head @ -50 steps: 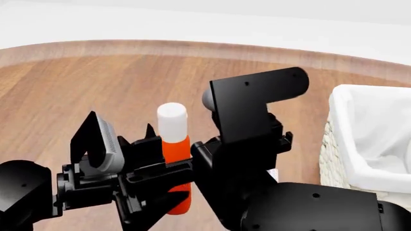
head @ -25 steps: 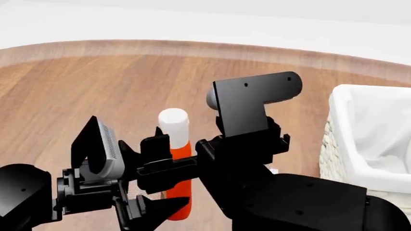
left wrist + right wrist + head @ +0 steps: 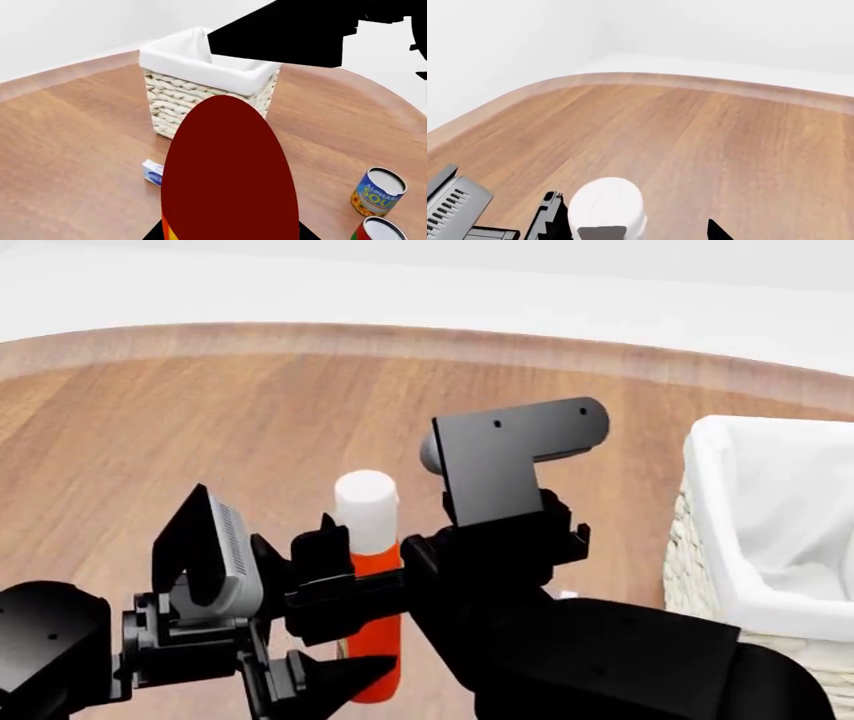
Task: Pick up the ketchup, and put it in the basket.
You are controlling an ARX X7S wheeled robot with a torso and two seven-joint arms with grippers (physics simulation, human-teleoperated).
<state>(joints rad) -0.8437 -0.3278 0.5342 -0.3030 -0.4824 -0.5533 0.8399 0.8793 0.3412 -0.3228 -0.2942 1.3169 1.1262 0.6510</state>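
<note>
The ketchup (image 3: pixel 378 562), an orange-red bottle with a white cap (image 3: pixel 366 502), stands upright above the wooden table. My left gripper (image 3: pixel 327 605) reaches in from the left and is shut on the bottle's body. In the left wrist view the ketchup (image 3: pixel 230 170) fills the middle, with black finger edges on either side of it. My right gripper (image 3: pixel 634 227) is open, and the white cap (image 3: pixel 607 202) sits between its spread fingers without touching the far one. The basket (image 3: pixel 707 500), wicker with a white liner, stands at the right; the left wrist view shows the basket (image 3: pixel 200 107) beyond the bottle.
A blue and yellow soup can (image 3: pixel 378 191) and a red-and-green can (image 3: pixel 379 231) stand on the table, away from the basket. A small blue-and-white box (image 3: pixel 153 172) lies near the basket's base. The table's curved far edge (image 3: pixel 400 335) meets a white wall.
My right arm's wrist has sunk and drifted slightly left, closer to the bottle's cap. The ketchup and my left gripper sit a little lower in the head view.
</note>
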